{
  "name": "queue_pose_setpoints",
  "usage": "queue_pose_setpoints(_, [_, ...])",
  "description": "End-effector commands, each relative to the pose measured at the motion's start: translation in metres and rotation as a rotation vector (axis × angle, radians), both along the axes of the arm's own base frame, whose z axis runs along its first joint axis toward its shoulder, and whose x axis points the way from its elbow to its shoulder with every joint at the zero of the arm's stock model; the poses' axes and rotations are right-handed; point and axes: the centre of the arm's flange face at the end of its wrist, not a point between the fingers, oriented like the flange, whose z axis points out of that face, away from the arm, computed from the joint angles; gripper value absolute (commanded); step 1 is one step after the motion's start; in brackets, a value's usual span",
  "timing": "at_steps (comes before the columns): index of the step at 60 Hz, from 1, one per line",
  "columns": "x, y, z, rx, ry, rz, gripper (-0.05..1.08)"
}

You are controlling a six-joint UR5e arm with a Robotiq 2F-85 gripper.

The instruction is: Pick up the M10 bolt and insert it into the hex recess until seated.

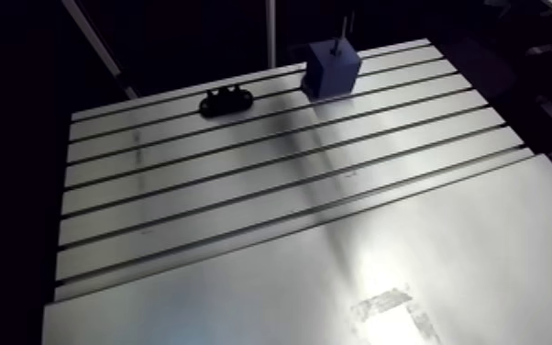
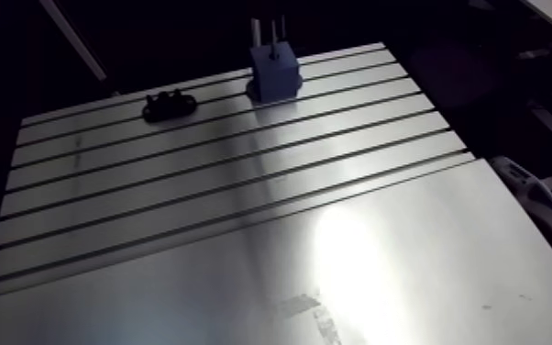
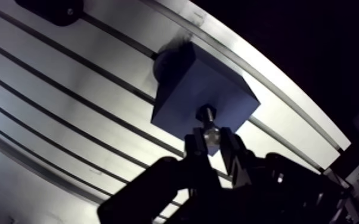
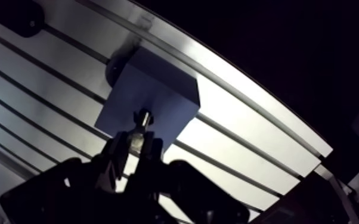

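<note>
A blue block (image 3: 188, 89) stands on the slotted table (image 1: 243, 183) near its far edge; in the arm view the blue block (image 1: 332, 69) is at the back right. My gripper (image 3: 210, 142) hangs directly over the block and is shut on the M10 bolt (image 3: 209, 132), which shows as a bright metal shank between the two dark fingers (image 3: 192, 149). The bolt's dark lower end (image 3: 206, 112) meets the block's top face. The recess itself is hidden under the bolt. In the arm view only a thin upright piece (image 1: 340, 32) shows above the block.
A small black fixture (image 1: 225, 99) lies on the table to the left of the block, also visible in the wrist view as a black fixture (image 3: 50, 9) beyond the block. A smooth plate (image 1: 380, 275) covers the near part of the table. The table's far edge runs just behind the block.
</note>
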Motion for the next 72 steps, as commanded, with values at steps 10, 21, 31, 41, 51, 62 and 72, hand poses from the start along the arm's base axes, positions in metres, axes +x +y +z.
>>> queue_pose_setpoints(10, [-0.0003, -0.0010, 0.0000, -0.001, 0.001, 0.000, 0.92])
queue_pose_setpoints(21, [-0.0006, -0.0032, 0.0000, -0.001, 0.001, 0.003, 0.92])
queue_pose_setpoints(31, [-0.0011, -0.0030, -0.0003, -0.001, 0.001, 0.004, 0.92])
queue_pose_setpoints(41, [-0.0011, -0.0019, -0.0012, -0.002, 0.000, 0.003, 0.92])
queue_pose_setpoints(51, [-0.0006, -0.0009, -0.0021, -0.002, -0.002, 0.001, 0.92])
queue_pose_setpoints(62, [-0.0003, -0.0010, -0.0038, -0.003, -0.005, 0.001, 0.92])
queue_pose_setpoints(72, [-0.0005, -0.0011, -0.0048, -0.005, -0.005, 0.000, 0.92])
